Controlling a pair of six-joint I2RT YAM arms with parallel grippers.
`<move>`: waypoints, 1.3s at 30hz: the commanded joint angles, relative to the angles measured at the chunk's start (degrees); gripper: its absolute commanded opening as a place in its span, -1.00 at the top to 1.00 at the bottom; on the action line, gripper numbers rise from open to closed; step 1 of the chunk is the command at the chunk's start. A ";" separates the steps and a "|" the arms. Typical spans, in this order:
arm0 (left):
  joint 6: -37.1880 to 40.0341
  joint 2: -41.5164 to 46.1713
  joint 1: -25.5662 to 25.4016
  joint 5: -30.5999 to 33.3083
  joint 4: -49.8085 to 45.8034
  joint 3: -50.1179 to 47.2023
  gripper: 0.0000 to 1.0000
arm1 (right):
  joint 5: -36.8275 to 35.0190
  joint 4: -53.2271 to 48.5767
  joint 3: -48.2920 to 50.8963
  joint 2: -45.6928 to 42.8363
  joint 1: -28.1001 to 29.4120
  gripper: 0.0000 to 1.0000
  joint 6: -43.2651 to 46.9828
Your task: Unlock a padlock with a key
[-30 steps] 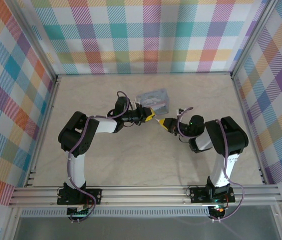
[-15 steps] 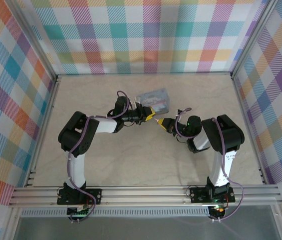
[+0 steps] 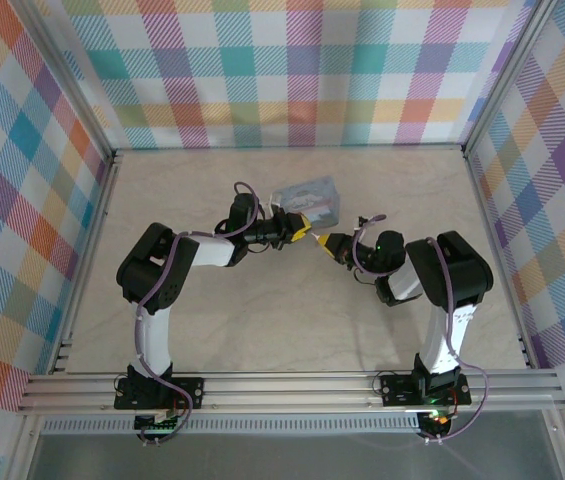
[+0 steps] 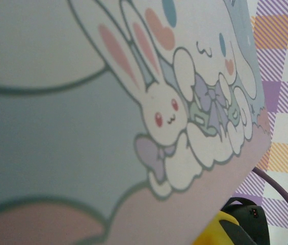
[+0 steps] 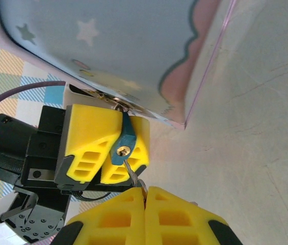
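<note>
In the right wrist view the small dark-blue padlock (image 5: 125, 139) sits pinched between the yellow fingers of my left gripper (image 5: 119, 122), keyhole facing the camera. Its shackle end is hidden against the tin's edge. The thin silvery key (image 5: 132, 171) runs from the keyhole down into my right gripper (image 5: 145, 190), which is shut on the key's head. From above, the left gripper (image 3: 303, 228) and the right gripper (image 3: 328, 242) meet tip to tip mid-table.
The pale blue tin (image 3: 310, 195) with a cartoon rabbit (image 4: 166, 117) on its lid stands right behind both grippers, its corner (image 5: 184, 125) close above the padlock. Bare beige tabletop (image 3: 262, 320) lies in front. Checked walls close three sides.
The right gripper has edged slightly left and back toward the left gripper. The left arm and the tin have stayed put.
</note>
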State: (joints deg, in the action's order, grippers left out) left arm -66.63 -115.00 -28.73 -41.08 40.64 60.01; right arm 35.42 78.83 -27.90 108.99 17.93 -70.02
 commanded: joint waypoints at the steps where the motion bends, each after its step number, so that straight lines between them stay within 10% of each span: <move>1: -0.95 0.77 -0.01 -1.36 3.51 0.11 1.00 | 0.70 1.77 0.43 -1.29 0.50 1.00 -0.29; 30: -1.83 0.66 -1.41 -2.13 4.78 0.11 1.00 | -3.38 -1.27 -2.86 -0.43 1.55 1.00 -0.47; 39: -1.33 0.11 -3.00 -3.80 5.06 0.54 1.00 | -3.31 1.77 -7.87 0.77 2.10 1.00 -15.45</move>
State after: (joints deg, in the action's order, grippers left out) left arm -67.94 -115.02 -29.12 -39.57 43.75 60.03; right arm 32.53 76.82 -31.81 109.34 19.14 -79.29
